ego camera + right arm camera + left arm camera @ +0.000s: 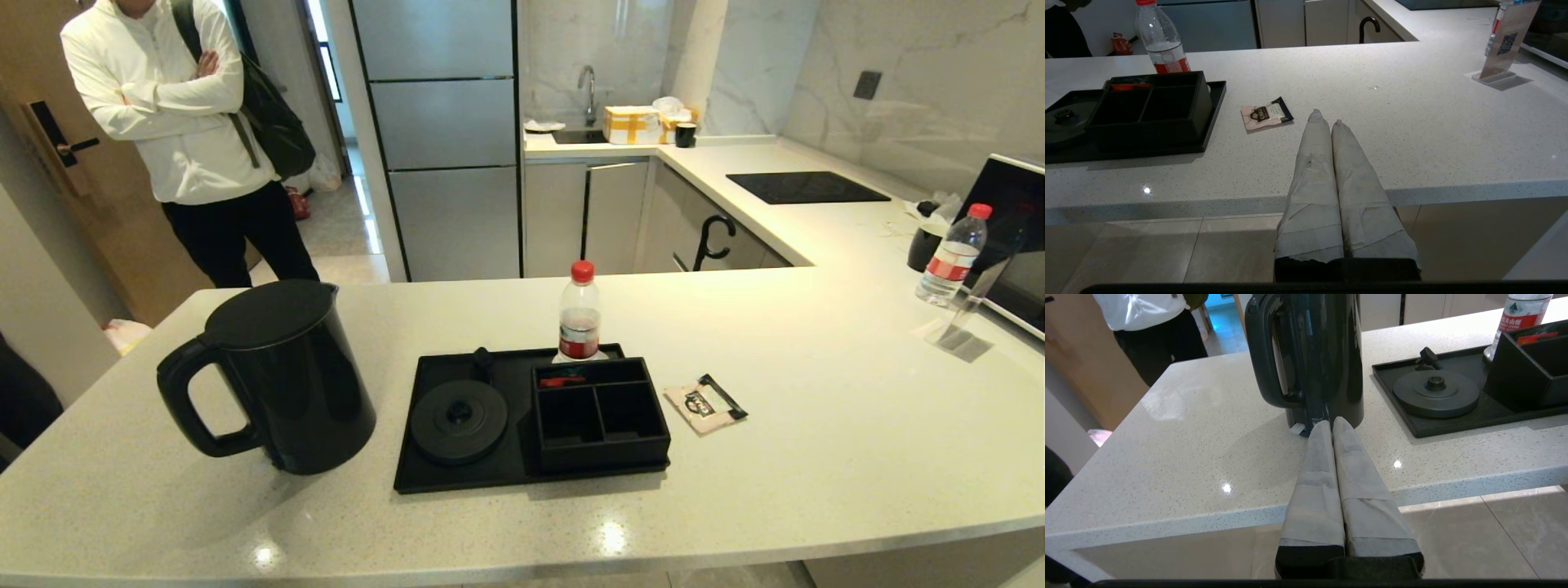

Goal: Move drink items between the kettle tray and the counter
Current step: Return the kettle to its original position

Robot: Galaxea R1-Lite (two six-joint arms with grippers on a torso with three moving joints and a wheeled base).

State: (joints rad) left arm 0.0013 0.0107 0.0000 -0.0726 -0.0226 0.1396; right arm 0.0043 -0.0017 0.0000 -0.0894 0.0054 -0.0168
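Note:
The black kettle (282, 376) (1314, 355) stands on the counter (816, 425), left of the kettle tray (424, 457). On the tray sit the round base (459, 420) (1436, 392) and the organiser box (600, 412) (1147, 108). The beige sachet (704, 403) (1265, 115) lies flat on the counter, right of the tray. My left gripper (1332, 421) is shut and empty, held off the counter's front edge facing the kettle's foot. My right gripper (1326, 117) is shut and empty, off the front edge, right of the sachet. Neither gripper shows in the head view.
A red-capped bottle (580, 314) stands at the tray's back edge, another (951, 255) far right beside a clear sign stand (963, 322) and a microwave (1016, 237). A black hob (804, 187) lies behind. A person (180, 122) stands beyond the counter's left end.

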